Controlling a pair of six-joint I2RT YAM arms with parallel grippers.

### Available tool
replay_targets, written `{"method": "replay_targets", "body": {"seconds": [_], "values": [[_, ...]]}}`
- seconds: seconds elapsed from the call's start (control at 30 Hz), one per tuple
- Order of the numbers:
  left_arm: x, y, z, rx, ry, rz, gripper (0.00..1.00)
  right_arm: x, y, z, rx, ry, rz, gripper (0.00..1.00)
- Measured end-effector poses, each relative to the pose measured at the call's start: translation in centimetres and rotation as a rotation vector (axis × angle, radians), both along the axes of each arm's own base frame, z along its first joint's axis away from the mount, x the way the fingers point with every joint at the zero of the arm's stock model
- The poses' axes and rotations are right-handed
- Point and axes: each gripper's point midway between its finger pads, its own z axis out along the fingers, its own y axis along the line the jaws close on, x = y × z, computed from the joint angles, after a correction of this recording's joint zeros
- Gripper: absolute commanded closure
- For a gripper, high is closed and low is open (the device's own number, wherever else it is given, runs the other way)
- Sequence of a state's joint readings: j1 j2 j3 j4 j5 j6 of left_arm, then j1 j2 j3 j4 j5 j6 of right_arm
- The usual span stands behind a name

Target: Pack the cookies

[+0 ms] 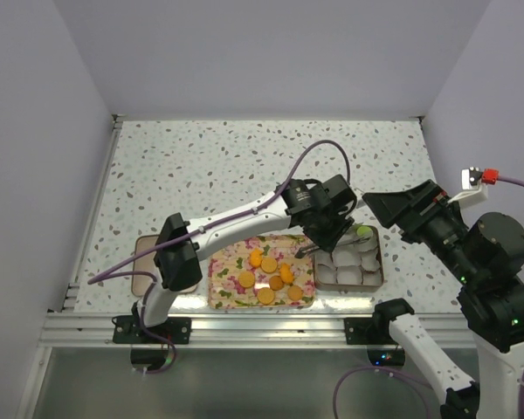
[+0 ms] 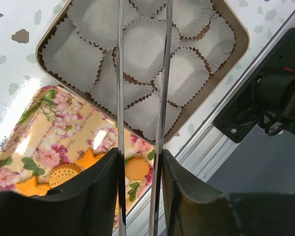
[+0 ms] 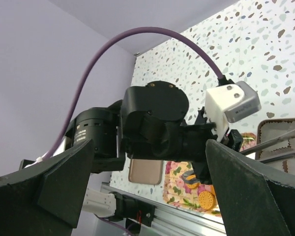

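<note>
Currently: left gripper [image 2: 140, 157] pinches tweezers [image 2: 120, 73] above paper-cup tin [image 2: 242, 44]; cookies [image 2: 136, 168] lie left of their tips on floral tray [image 2: 64, 123]; right gripper [image 3: 150, 147] gapes, empty.

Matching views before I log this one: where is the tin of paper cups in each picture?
Top external: tin low, right of centre, just right of the floral tray.
Left wrist: tin across the top, behind the tweezers; tray lower left.
Right wrist: only a corner of the tin at the right edge; tray bottom centre.
Shared landmark: the floral tray.
</note>
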State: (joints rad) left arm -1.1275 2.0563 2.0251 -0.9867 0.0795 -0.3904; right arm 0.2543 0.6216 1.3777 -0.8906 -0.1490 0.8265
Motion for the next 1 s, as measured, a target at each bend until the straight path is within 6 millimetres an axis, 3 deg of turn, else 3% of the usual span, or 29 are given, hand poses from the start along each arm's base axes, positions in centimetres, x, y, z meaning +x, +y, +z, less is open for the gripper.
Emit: {"method": "replay_targets", "body": {"seconds": [0.3,0.57,1.0], "values": [[-0.4,-0.5,-2.4,0.045,0.014,-0.022,0.59,0.0,0.0,0.0,0.0,-0.001,0.0,0.01],[0.0,-1.3,-3.1,0.042,0.012,-0.022,0.4,0.0,0.0,-0.3,-0.002,0.009,0.0,0.01],[1.3,-1.2,-2.2,0.033,-0.039,0.015,0.4,-0.1,0.0,-0.6,-0.005,0.02,0.0,0.01]]}}
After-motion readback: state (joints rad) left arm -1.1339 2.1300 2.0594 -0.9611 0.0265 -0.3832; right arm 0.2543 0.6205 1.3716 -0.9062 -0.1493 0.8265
